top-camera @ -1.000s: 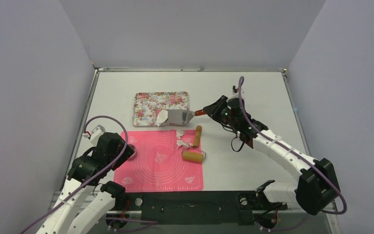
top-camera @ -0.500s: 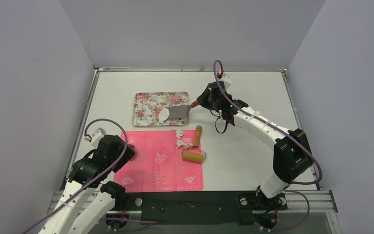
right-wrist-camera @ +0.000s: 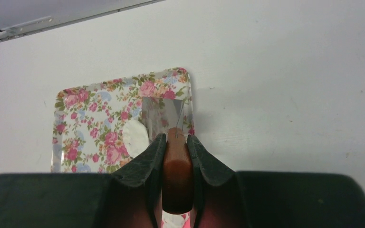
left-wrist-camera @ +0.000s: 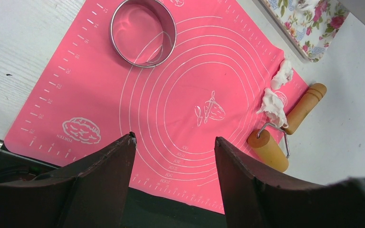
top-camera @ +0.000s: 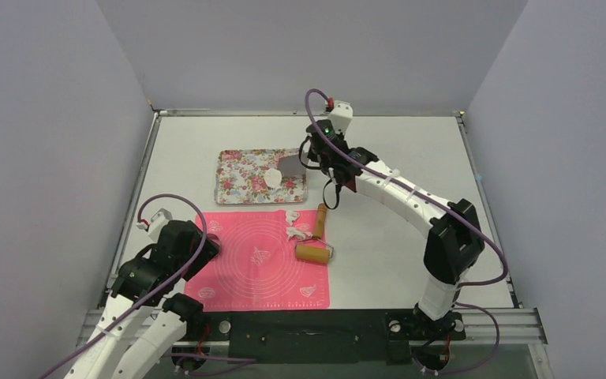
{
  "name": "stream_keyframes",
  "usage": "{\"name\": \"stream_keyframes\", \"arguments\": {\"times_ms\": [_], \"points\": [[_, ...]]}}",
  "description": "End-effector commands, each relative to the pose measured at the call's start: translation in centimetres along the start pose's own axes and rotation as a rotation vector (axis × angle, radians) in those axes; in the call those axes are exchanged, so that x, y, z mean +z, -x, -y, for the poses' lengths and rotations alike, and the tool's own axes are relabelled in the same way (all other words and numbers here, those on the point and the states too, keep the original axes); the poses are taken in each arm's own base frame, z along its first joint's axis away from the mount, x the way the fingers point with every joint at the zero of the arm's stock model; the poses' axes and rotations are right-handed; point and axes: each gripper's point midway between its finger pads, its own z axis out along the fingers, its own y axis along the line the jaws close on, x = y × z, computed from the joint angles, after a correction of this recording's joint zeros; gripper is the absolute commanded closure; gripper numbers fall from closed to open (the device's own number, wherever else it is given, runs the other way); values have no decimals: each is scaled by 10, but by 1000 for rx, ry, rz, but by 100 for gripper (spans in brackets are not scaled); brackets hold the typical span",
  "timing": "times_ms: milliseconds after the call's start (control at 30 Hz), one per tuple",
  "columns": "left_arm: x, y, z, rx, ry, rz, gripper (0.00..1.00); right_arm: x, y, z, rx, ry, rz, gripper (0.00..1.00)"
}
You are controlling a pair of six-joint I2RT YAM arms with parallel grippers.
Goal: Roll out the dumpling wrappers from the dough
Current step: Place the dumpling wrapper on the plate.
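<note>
Spatula (right-wrist-camera: 165, 113) handle, reddish-brown, sits clamped between the fingers of my right gripper (right-wrist-camera: 175, 140), which is stretched out to the far side of the table (top-camera: 410, 150). The metal blade hangs over the right part of the floral tray (right-wrist-camera: 66, 95), near its far right corner. One dumpling wrapper (right-wrist-camera: 135, 135), a pale roundish disc, lies on that tray just left of the blade; I cannot tell whether the two touch, and my own finger hides the wrapper's near edge in the right wrist view.

My left gripper (left-wrist-camera: 175, 138) is released, jaws spread wide with nothing between them, hovering over the near left part of the pink silicone mat (left-wrist-camera: 180, 95). The metal ring cutter (left-wrist-camera: 144, 32) rests on the mat's left side. At the mat's far right corner lie ragged dough scraps (left-wrist-camera: 275, 102), touching the wooden rolling pin (left-wrist-camera: 285, 128), which overlaps the mat's right edge.
</note>
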Motion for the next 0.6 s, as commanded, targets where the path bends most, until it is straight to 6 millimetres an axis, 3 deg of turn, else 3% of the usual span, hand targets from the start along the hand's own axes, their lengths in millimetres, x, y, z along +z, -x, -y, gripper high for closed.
{"name": "stream_keyframes", "arguments": {"times_ms": [0,233,333,433,567], "points": [[-3,6,7,-9,-31,20,41,0,6,28,-244,-229,85,100],[-6,7,4,-6,-33,29,40,-10,14,24,-330,-316,166,100],[-8,8,4,-2,-35,33,40,-23,38,24,-302,-340,242,100],[-8,9,5,0,-37,36,40,-40,69,14,-243,-305,317,100],[-8,10,7,5,-46,36,41,-56,95,1,-164,-241,385,100]]}}
